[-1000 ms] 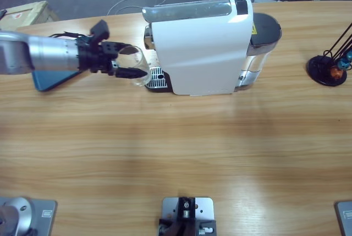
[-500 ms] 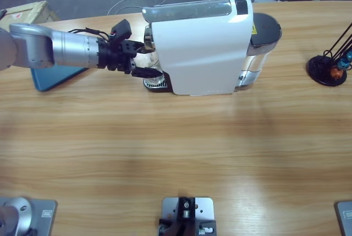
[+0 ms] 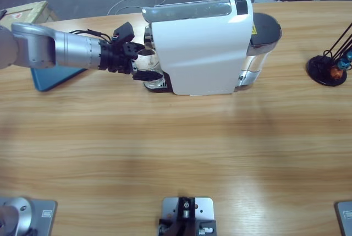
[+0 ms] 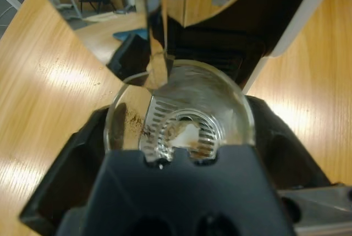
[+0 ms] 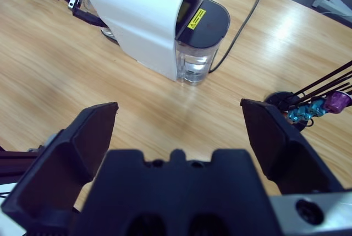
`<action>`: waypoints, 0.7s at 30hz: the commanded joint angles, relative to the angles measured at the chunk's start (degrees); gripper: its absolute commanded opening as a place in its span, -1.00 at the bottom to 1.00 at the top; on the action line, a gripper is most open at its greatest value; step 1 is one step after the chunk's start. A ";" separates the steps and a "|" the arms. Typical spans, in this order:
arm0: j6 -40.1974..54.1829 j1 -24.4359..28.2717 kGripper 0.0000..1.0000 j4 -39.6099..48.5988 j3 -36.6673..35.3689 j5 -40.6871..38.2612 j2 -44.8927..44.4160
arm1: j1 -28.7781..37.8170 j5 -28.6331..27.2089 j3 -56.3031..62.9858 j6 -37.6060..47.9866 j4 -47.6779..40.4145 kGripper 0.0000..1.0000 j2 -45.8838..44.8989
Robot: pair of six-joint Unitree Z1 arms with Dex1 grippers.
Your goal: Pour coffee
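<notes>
My left gripper reaches in from the left, shut on a small clear glass tumbler. It holds the tumbler at the front of the white coffee machine, over the drip tray. In the left wrist view the tumbler sits between the jaws of that gripper, below the chrome spout, and the tray's metal grate shows through its bottom. I cannot make out any coffee in it. My right gripper hangs open and empty high above the table, out of the high view.
The machine's water tank and black lid face my right gripper. A black capsule stand with coloured capsules is at the far right. A blue flat object lies under the left arm, with a cardboard box behind it.
The left gripper has carried the tumbler to the right, from beside the machine's front to over the drip tray under the spout. In the last half second it moved only slightly.
</notes>
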 commanded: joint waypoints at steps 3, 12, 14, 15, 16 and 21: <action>-1.15 2.12 0.96 0.38 4.80 0.62 -4.13 | 0.64 -0.91 1.18 0.04 -2.59 1.00 1.50; -13.31 3.33 0.96 5.48 9.23 13.96 -24.78 | -13.70 0.08 -10.26 0.50 -0.41 0.96 10.27; -14.67 0.10 0.96 11.08 8.48 23.65 -29.09 | -20.96 7.15 -19.98 -1.96 5.20 0.46 18.53; -15.76 -1.68 0.96 14.30 7.56 28.76 -30.64 | -23.79 11.54 -25.45 -3.68 8.63 0.23 22.68; -17.29 -3.07 0.97 18.99 5.58 34.28 -31.85 | -25.97 16.09 -30.84 -5.09 11.88 0.13 26.46; -22.10 -5.25 0.99 27.50 3.66 38.41 -34.98 | -28.82 20.94 -48.12 -9.18 20.51 -1.00 38.50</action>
